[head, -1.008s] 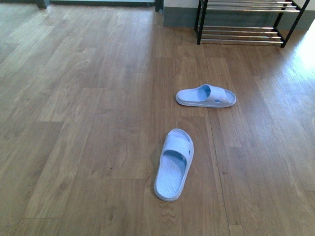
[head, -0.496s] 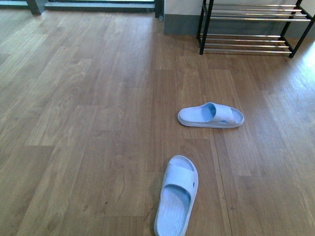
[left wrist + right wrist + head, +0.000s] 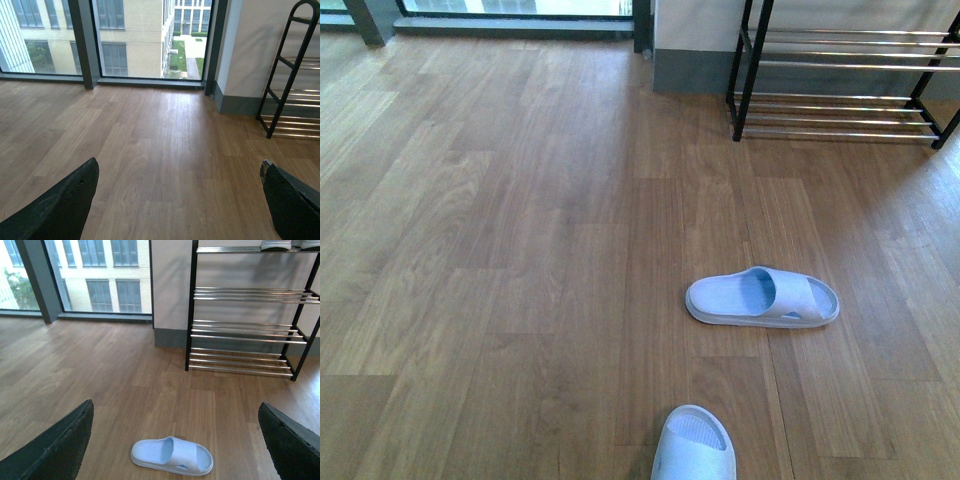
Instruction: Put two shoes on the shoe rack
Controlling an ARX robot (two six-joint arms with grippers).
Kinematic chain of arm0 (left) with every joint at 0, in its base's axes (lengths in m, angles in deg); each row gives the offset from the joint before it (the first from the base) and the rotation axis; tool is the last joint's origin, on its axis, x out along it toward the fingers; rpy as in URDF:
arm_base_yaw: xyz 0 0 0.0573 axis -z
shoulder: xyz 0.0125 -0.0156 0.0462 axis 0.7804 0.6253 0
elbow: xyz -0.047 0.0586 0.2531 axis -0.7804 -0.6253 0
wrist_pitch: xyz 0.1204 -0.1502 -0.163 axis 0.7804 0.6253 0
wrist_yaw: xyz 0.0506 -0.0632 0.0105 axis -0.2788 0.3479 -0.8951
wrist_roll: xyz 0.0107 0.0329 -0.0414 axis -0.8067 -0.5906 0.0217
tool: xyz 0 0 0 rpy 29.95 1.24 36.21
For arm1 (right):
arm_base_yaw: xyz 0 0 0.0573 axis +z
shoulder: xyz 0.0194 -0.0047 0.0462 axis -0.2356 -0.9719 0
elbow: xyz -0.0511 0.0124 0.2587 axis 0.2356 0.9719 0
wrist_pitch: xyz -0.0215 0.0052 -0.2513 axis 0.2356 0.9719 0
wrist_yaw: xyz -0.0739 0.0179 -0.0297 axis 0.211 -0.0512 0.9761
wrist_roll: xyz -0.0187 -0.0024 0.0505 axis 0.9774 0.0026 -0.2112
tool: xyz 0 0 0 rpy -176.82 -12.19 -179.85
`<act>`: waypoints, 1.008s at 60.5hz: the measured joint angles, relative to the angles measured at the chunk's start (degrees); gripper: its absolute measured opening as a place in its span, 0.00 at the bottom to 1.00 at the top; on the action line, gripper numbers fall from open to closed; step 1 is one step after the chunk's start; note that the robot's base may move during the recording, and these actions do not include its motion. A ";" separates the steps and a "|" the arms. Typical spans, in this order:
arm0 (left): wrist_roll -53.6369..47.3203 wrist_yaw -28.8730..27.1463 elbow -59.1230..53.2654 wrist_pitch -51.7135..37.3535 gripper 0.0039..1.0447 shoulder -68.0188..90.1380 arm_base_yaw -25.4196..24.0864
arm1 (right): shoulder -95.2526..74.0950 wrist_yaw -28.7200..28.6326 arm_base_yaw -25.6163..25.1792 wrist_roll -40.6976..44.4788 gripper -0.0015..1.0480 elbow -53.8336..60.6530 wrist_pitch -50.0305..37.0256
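Lying on the floor (image 3: 100, 370) ahead of the wide-open, empty right hand (image 3: 175, 406) is a blue slide (image 3: 171, 456).

In the front view you get only the rounded end of the nearer slide (image 3: 693, 447); the bottom edge cuts the rest. The shoe rack (image 3: 840, 95) runs off the top and right edges there, and the left wrist view crops it just past 1 side frame. On its top tier, pale soles (image 3: 276, 244) are cropped too. The left pincer (image 3: 178, 170) and right pincer (image 3: 176, 410) show only dark finger ends.
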State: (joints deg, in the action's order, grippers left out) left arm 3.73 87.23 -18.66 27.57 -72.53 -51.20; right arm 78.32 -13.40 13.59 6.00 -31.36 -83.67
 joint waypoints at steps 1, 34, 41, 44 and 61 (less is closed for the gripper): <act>0.00 0.00 0.00 0.00 0.91 0.00 0.00 | -0.20 0.52 0.09 0.15 0.91 -0.07 0.24; 0.00 0.00 0.00 0.00 0.91 -0.02 0.00 | -117.18 -5.79 -5.97 14.03 0.91 -12.87 -48.41; 0.00 0.00 0.00 0.00 0.91 -0.02 0.00 | -135.32 -5.73 -2.73 9.77 0.91 -19.71 -45.83; 0.00 0.00 0.00 0.00 0.91 0.00 0.00 | -140.12 -5.62 -1.57 7.43 0.91 -22.29 -44.30; 0.00 0.00 0.00 0.00 0.91 -0.02 0.00 | -153.17 -7.56 4.46 -0.61 0.91 -33.07 -39.50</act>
State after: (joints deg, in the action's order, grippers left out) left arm 3.73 87.23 -18.66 27.57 -72.56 -51.20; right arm -74.86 -20.97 18.05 5.39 -64.43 -123.16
